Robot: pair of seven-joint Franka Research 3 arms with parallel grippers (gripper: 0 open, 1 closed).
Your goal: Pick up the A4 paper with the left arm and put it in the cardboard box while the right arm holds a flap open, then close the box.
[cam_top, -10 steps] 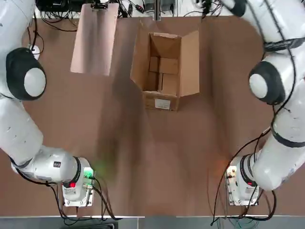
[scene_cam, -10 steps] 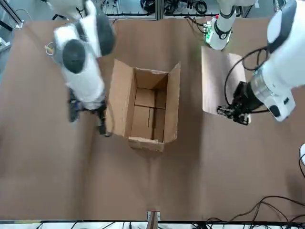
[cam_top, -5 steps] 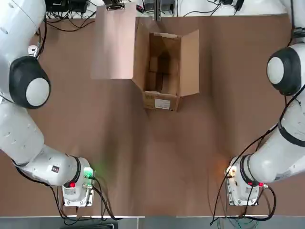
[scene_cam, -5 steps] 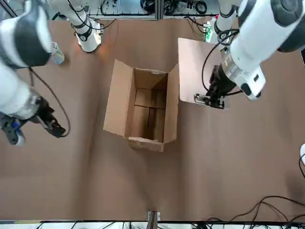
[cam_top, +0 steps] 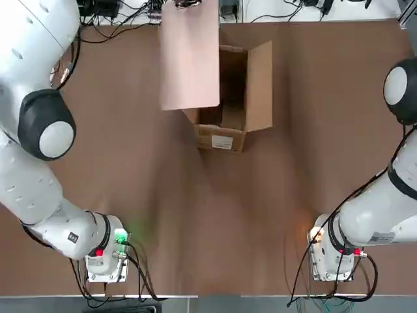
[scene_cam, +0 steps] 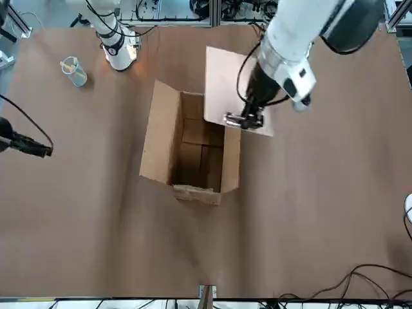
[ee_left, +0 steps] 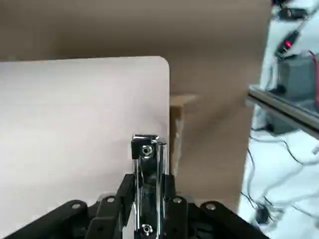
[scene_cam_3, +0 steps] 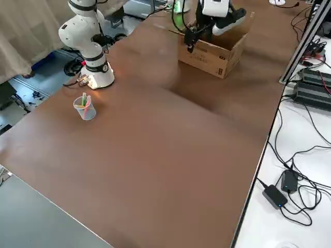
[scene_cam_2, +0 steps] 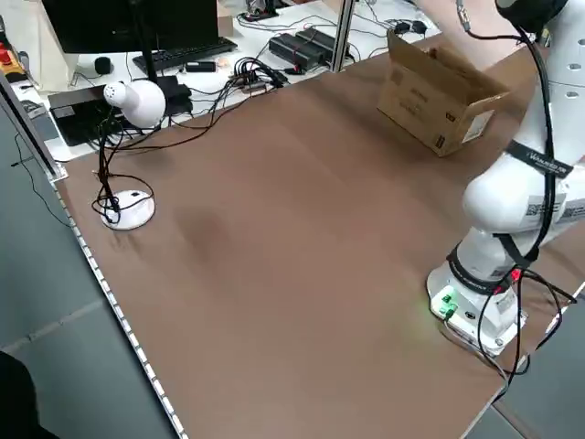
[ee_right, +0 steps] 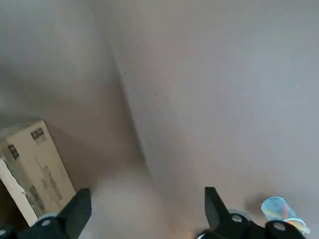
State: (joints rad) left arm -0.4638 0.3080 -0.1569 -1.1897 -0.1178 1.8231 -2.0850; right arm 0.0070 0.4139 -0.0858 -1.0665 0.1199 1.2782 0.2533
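Observation:
The pinkish-tan A4 paper (cam_top: 189,55) hangs in the air over the left side of the open cardboard box (cam_top: 236,98), hiding its left flap. My left gripper (scene_cam: 242,120) is shut on the silver clip (ee_left: 147,159) at the sheet's far short end. In the front view the paper (scene_cam: 224,87) overlaps the box (scene_cam: 190,151) at its edge. My right gripper (scene_cam: 29,146) is far off to my right of the box, open and holding nothing. Its wrist view shows the box (ee_right: 30,169) at a distance.
A clear plastic cup (scene_cam: 74,71) with small items stands near the right arm's base (scene_cam: 119,55). A white desk lamp (scene_cam_2: 132,102) stands near the table's far edge, and cables lie past it. The box's right flap (cam_top: 260,85) stands upright.
My left arm has carried the paper sideways from left of the box to over its left flap. The right arm has swung away from the box toward my right.

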